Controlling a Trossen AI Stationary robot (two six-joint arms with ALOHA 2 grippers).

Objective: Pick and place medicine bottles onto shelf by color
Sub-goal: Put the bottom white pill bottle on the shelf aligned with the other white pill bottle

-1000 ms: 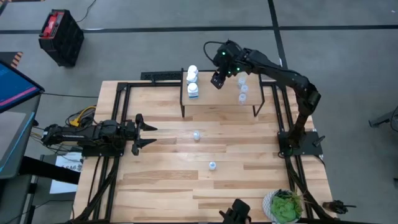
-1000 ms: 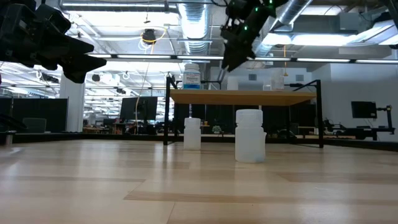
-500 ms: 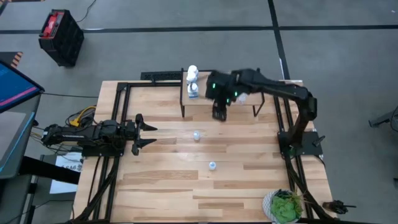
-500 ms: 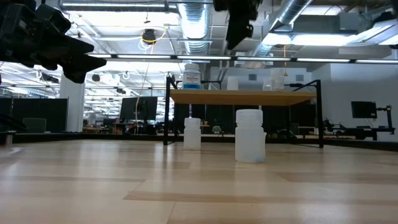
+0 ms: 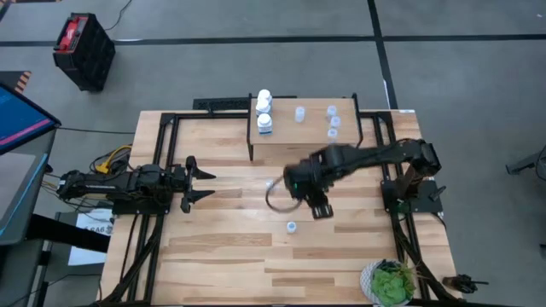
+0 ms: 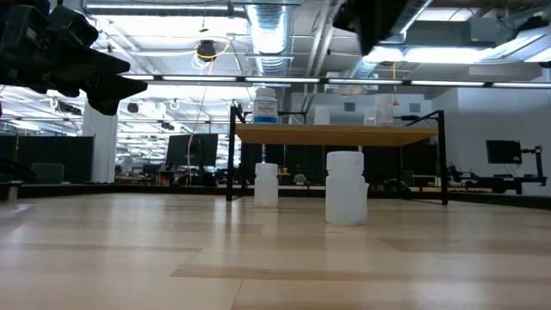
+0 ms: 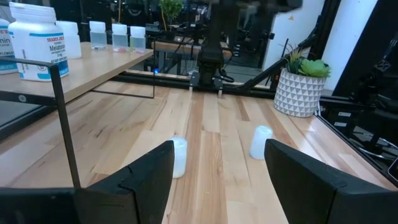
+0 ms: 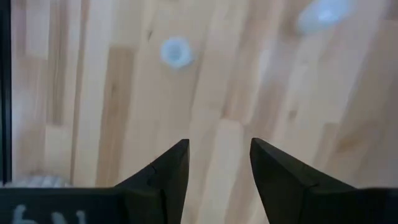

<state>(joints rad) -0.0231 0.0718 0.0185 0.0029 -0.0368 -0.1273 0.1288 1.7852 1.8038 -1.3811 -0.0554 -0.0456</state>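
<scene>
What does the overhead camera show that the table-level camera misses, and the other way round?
Only the overhead view shows the whole right gripper, open and empty above the two loose bottles, the whole table, the potted plant at its corner and three small bottles on the shelf's right side.

Only the table-level view shows the room behind, with ceiling lights and ducts, and the shelf's underside.

Both show the shelf, the two bottles on the table, the white bottles on the shelf's left side, and the left gripper waiting open.
</scene>
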